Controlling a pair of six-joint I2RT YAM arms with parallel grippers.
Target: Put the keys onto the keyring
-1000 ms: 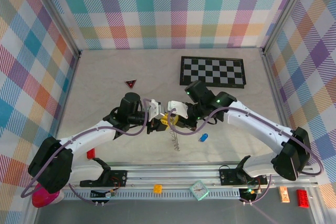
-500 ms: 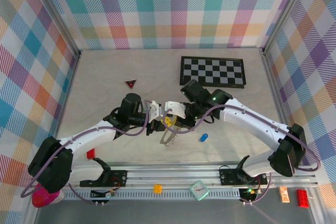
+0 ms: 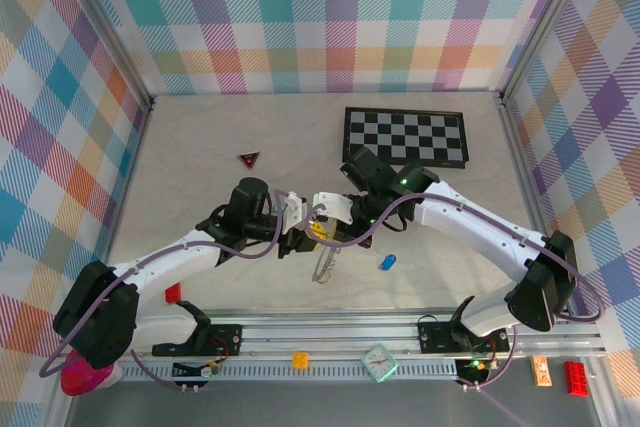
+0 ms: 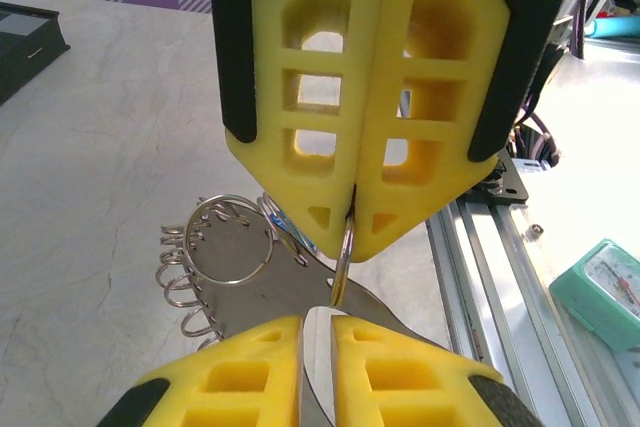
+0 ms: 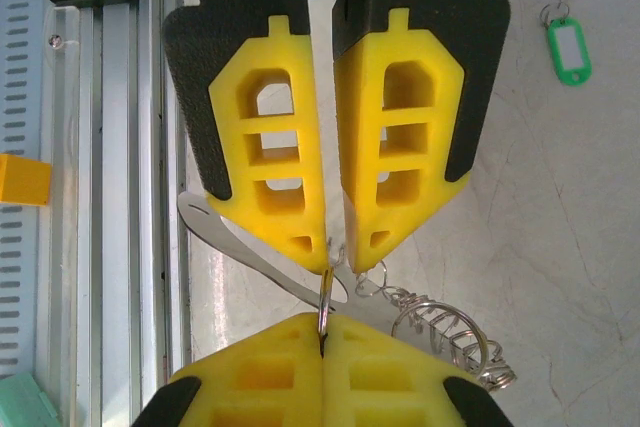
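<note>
The keyring (image 3: 322,263) hangs between my two grippers at mid-table, above the surface. It is a flat grey metal band (image 4: 255,282) with a coiled silvery chain and a small ring (image 5: 455,332). My left gripper (image 4: 317,319) is slightly open at the ring's edge, with a thin gap between its yellow pads. My right gripper (image 5: 322,332) is shut on the ring's thin edge (image 5: 324,307). The two grippers meet tip to tip (image 3: 315,229). The blue-headed key (image 3: 387,262) lies on the table to the right. The green-headed key (image 5: 568,47) lies apart on the table.
A checkerboard (image 3: 405,137) lies at the back right and a dark red triangle (image 3: 248,159) at the back left. The metal rail (image 3: 330,332) runs along the near edge, with a mint clock (image 3: 379,360) and an orange block (image 3: 300,358) beside it.
The right arm has swung a little to the left, and the hanging keyring has shifted left with it. Both grippers stay together at the centre.
</note>
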